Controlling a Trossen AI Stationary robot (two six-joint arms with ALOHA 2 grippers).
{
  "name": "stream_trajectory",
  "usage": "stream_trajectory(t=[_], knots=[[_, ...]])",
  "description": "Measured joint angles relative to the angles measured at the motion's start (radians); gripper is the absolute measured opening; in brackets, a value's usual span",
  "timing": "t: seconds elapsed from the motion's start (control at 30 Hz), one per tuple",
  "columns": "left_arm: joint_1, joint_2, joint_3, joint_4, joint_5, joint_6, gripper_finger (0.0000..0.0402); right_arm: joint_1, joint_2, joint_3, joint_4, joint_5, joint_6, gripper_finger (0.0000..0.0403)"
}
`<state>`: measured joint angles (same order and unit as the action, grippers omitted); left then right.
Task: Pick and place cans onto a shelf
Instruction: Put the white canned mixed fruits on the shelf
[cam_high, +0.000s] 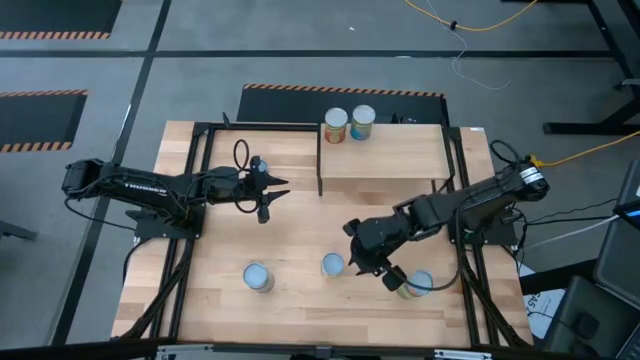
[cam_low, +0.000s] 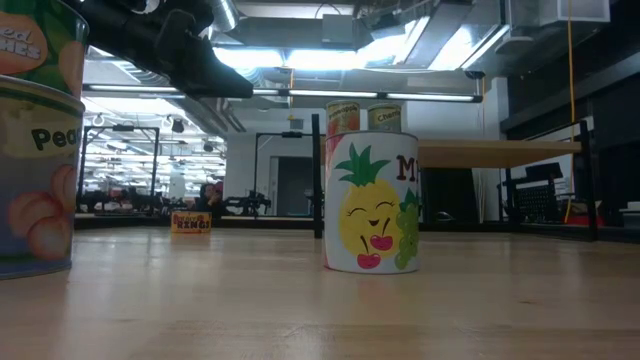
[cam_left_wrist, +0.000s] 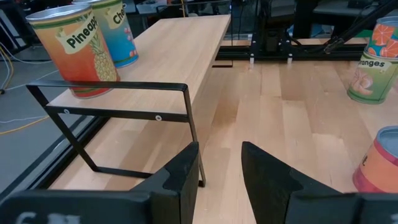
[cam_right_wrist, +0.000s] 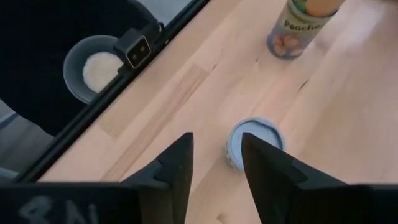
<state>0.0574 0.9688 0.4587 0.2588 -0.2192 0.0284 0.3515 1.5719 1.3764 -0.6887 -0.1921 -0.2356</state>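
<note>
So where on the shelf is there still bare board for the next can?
The shelf holds only two cans, one orange and one blue-green, together at its back-left corner. The board is bare from there to the right end and along the front edge. It's crowded on the tabletop near the right claw, among one loose can and two stacks of two.

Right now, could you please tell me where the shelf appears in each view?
High view: shelf, top centre.
Low view: shelf at right.
Left wrist view: shelf just ahead of the left claw.
Right wrist view: absent.
Shared landmark: the two cans on its end.
</note>
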Motion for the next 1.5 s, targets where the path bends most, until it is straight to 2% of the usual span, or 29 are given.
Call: stream_trajectory(t=[0.27,0.73,0.9,1.2,1.5], knots=[[0.000,0.000,0.000,0.000,0.000,0.000,0.0113,0.000,0.000,-0.098,0.083,0.000,0.000,0.0140],[0.000,0.000,0.000,-0.003,0.000,0.000,0.0113,0.000,0.000,-0.233,0.336,0.000,-0.008,0.0140],[0.000,0.000,0.000,-0.004,0.000,0.000,0.0113,0.000,0.000,-0.277,0.416,0.042,-0.008,0.0140],[0.000,0.000,0.000,-0.004,0.000,0.000,0.0113,-0.001,0.008,-0.320,0.476,0.055,-0.008,0.0140],[0.000,0.000,0.000,-0.003,0.000,0.000,0.0113,-0.002,0.100,-0.320,0.498,0.063,-0.040,0.0140]])
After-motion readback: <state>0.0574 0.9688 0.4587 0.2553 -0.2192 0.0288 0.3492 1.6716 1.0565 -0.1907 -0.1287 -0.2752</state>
